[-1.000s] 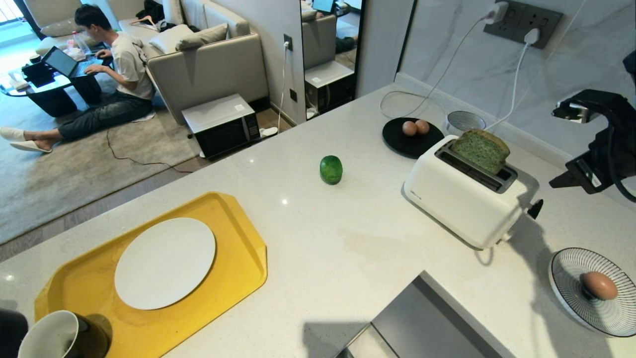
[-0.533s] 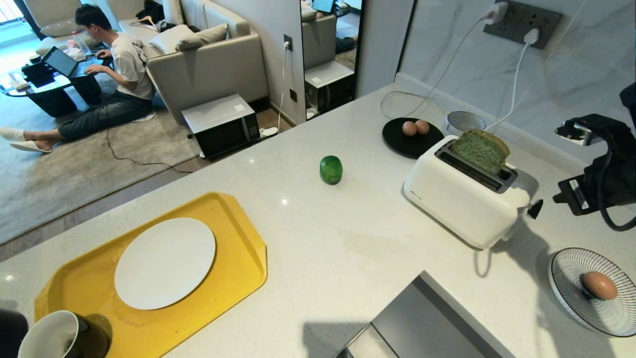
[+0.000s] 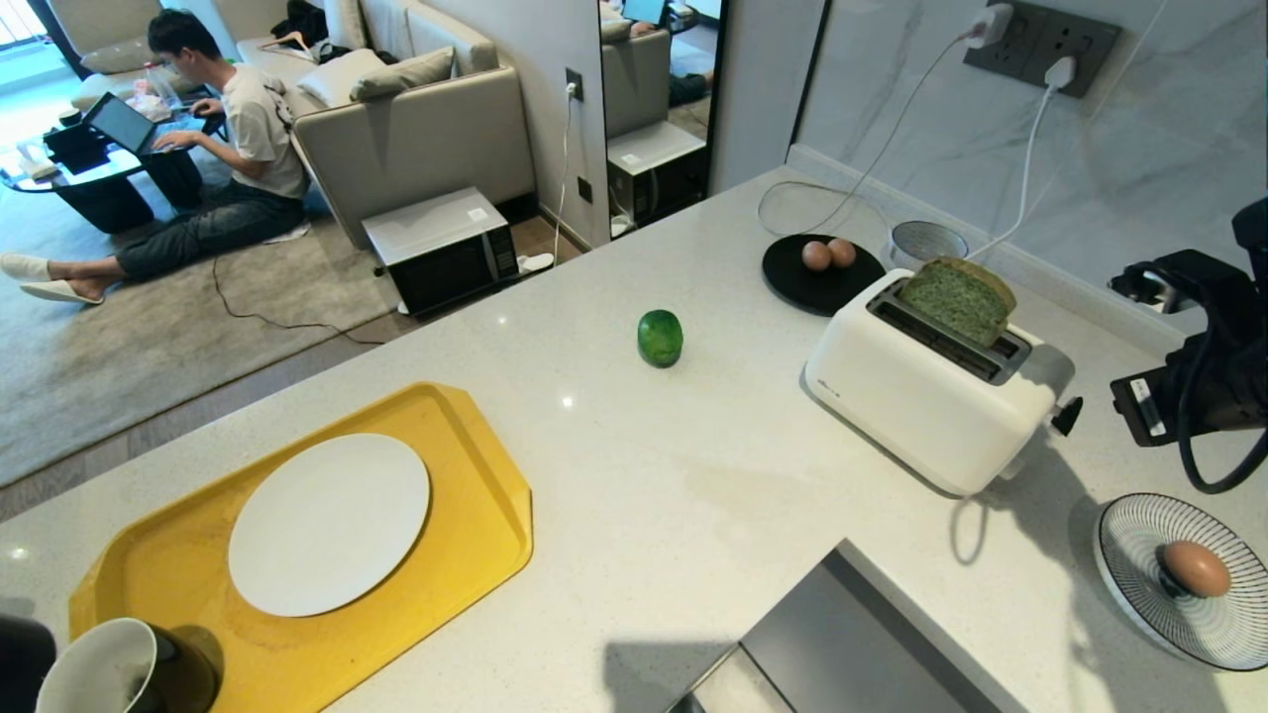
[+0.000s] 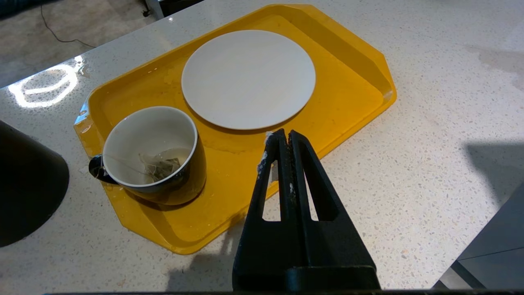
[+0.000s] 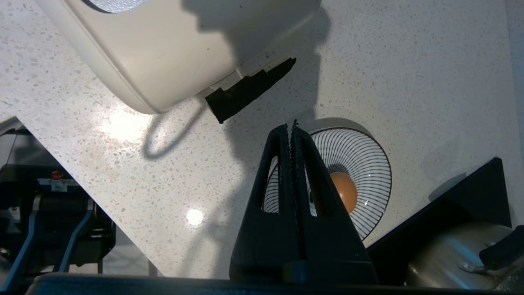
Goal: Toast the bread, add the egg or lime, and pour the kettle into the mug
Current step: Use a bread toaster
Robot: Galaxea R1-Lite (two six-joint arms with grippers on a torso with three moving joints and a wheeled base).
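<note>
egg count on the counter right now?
3. Two eggs sit side by side on the black plate behind the toaster. One egg lies on the striped plate at the counter's right edge. None visible elsewhere.

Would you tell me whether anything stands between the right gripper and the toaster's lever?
Nothing visible does. The right gripper, shut and empty, hangs just beside the black lever on the end of the toaster, with only bare counter beneath the gap.
</note>
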